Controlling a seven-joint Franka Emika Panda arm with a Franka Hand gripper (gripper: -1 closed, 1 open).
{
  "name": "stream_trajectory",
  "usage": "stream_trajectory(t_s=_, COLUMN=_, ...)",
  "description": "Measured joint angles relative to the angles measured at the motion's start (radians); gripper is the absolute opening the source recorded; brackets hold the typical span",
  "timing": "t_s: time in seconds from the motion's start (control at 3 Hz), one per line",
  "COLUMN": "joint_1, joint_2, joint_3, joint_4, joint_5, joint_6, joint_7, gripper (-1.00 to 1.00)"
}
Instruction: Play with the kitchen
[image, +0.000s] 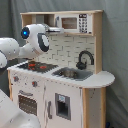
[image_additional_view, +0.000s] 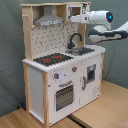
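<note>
Arm (image_additional_view: 102, 26) reaching in level at the kitchen's (image: 65, 95) top shelf, gripper (image_additional_view: 74, 19) pointing at the microwave (image: 74, 23). Cannot tell how the fingers are standing. Kitchen sitting on a wooden floor (image_additional_view: 100, 112) against a grey curtain (image_additional_view: 12, 60). Counter (image: 102, 79) edge rounding off; room lying open above the hob (image_additional_view: 52, 58) and sink (image: 72, 73). Black faucet (image: 85, 57) curving.

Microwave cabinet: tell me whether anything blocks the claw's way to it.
Nothing visible does. In the second exterior view the claw is already up at the microwave cabinet of the kitchen, above the black faucet and sink; actual contact is unclear.
</note>
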Motion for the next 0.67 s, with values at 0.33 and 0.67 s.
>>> stream_trajectory(t_s=0.33, joint_1=-0.066, joint_2=0.027, joint_3=0.045, joint_4=0.058, joint_5=0.000, joint_6=0.000, joint_7=-0.011, gripper=1.00)
stream_trajectory(t_s=0.67, joint_1=-0.134, joint_2=0.029, joint_3=0.106, joint_4=0.099, joint_5=0.000, joint_6=0.000, joint_7=-0.011, gripper=1.00)
